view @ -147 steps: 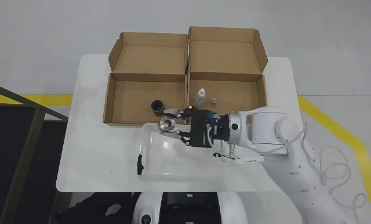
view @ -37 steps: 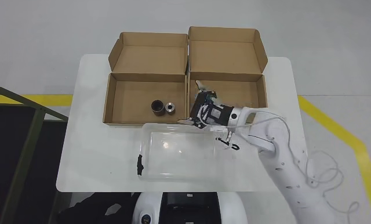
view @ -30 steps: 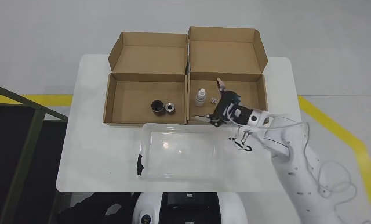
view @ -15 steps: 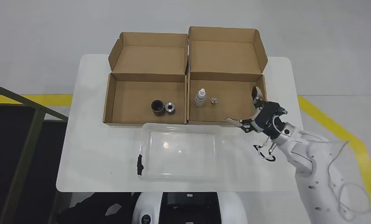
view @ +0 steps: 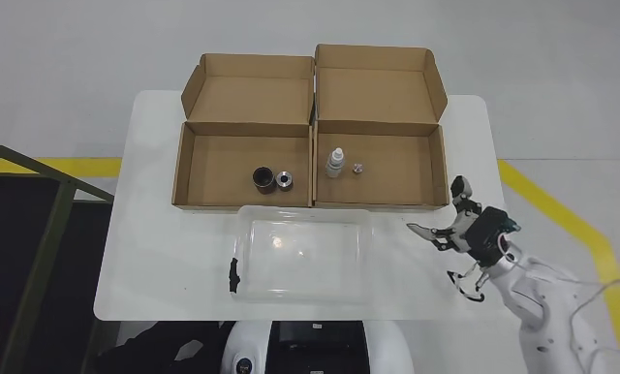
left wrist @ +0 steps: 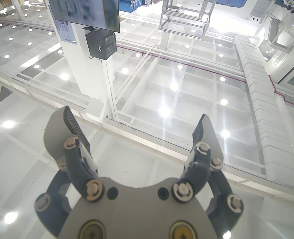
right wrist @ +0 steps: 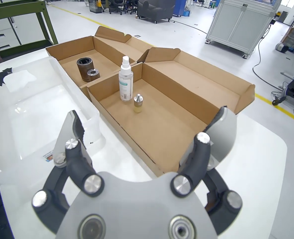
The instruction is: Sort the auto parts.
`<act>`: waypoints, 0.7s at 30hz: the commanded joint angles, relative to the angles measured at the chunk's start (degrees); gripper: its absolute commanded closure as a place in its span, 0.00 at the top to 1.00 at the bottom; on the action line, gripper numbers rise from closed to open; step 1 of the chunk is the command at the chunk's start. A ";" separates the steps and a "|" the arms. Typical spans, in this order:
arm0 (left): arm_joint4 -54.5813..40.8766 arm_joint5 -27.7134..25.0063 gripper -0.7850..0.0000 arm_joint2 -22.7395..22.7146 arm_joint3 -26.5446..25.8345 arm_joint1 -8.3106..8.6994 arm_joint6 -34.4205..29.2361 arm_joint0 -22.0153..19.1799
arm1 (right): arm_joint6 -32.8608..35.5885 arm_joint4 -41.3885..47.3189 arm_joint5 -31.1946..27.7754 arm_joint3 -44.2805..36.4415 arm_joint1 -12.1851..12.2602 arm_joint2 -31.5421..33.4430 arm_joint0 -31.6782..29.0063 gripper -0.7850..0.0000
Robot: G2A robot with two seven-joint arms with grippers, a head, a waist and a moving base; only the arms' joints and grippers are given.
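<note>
Beside cardboard box (view: 441,167), right fingers (view: 461,188) wide apart.

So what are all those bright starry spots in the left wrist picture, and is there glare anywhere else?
Left wrist view: the tool points up at a ceiling, whose lamps flare into bright spots. Right wrist view: the clear bin carries pale reflections; the boxes look matte. Top view: even light, one small glint in the bin.

Brown boxes (view: 218,171), white table (view: 165,238), clear bin (view: 310,263), dark cylinder (view: 262,178).
</note>
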 commanded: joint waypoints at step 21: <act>0.00 0.00 1.00 0.00 0.00 0.00 0.00 0.00 | -14.07 -4.87 3.14 0.31 0.99 8.27 -9.42 1.00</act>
